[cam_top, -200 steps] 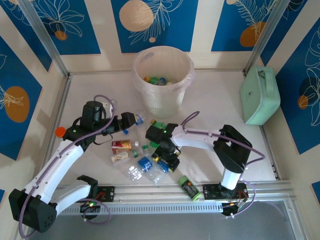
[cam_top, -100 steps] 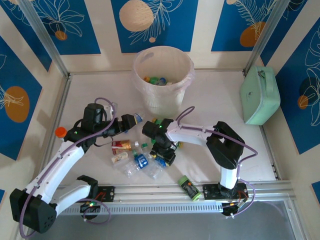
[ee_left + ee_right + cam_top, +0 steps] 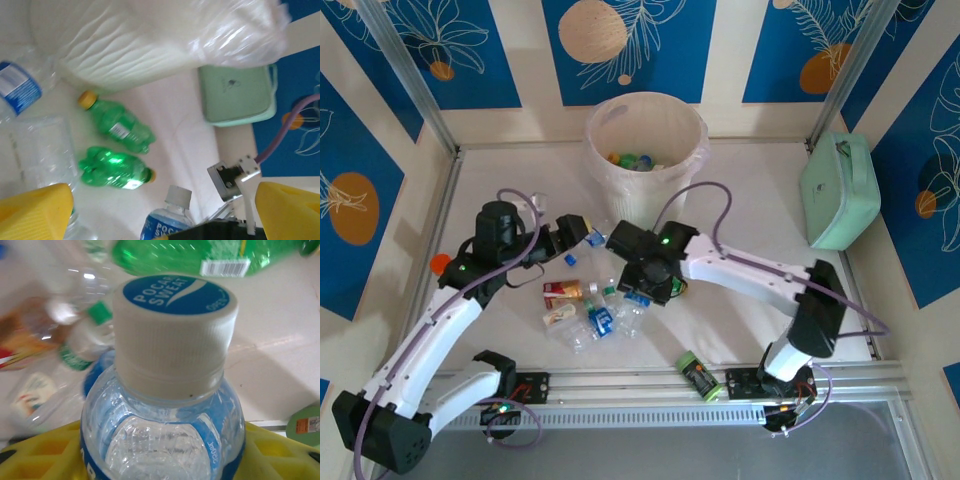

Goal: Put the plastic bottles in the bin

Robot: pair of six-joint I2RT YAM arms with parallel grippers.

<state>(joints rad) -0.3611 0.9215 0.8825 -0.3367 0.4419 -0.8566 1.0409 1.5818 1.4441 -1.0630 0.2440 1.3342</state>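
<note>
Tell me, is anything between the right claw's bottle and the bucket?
Nothing visible blocks it. Green bottles lie low by the bin's foot; the right gripper's bottle would need lifting over the rim.

The plastic bottles (image 3: 602, 320) are shown clustered near the left gripper (image 3: 588, 236) and beside the right gripper (image 3: 645, 293), with the lined bin (image 3: 645, 198) behind.

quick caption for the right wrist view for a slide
Right hand gripping a clear Pocari Sweat bottle, white cap up close, other bottles blurred behind
</note>
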